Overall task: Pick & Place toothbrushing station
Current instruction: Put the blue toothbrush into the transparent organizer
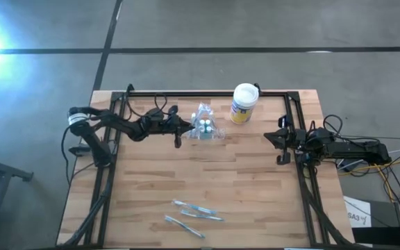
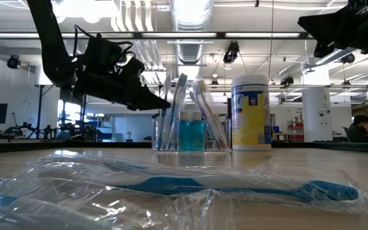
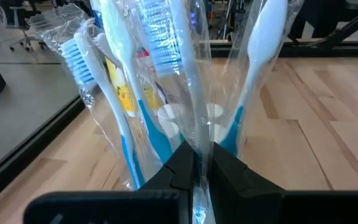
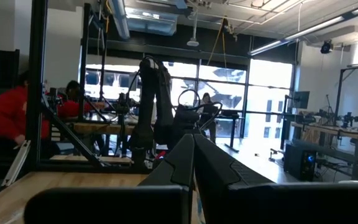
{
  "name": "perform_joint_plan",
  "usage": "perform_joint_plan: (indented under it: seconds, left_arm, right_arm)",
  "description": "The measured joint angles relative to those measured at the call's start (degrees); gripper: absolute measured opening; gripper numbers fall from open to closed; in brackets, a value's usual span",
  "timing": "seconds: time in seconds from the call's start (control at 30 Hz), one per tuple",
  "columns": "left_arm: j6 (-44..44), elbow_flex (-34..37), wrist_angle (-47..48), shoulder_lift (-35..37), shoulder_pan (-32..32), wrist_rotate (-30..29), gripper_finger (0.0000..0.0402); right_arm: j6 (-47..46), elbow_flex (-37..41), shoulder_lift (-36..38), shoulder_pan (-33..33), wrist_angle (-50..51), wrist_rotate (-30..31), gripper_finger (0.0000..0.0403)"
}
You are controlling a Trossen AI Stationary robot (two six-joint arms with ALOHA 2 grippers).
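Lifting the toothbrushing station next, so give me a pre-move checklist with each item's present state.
1. Left gripper closed on the toothbrushing station: no, fingers pinch a toothbrush standing in it.
2. Station upright on the table: ok.
3. Clear of the canister: ok, standing apart.
4. Right gripper out of the way: ok, shut at the table's right edge.
5. Wrapped toothbrushes away from the station: ok, at the near edge.
6. Grip firm enough: cannot tell.

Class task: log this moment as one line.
left hand: shut on toothbrush in toothbrushing station | right hand: shut, idle, table's right edge
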State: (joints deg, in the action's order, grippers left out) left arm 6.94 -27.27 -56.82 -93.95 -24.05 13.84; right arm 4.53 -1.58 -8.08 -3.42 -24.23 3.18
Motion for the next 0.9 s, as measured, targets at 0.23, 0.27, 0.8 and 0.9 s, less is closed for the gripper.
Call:
perform_joint_plan:
  seconds: [0.23,0.27,0.8,0.9]
  left_arm:
    - [0.01,0.19,0.49,-0.02,-0.02,-0.01,0.003]
    - [-0.16,0.22,0.58,-0.02,-0.02,0.01,0.0036]
    - [0.51,0.27,1.33,1.1,-0.13,0.1,0.0175]
    - [1.36,0.26,1.29,2.23,-0.13,0.08,0.0191]
  right_arm:
    - [0.16,0.0,0.0,0.02,-0.02,0.0,0.0008]
    - [0.14,0.0,0.0,0.0,-0.02,0.0,0.0008]
    - [0.4,0.0,-0.12,0.02,-0.02,0.0,0.0008]
    - [0.54,0.0,-0.45,0.02,0.0,0.0,0.0008]
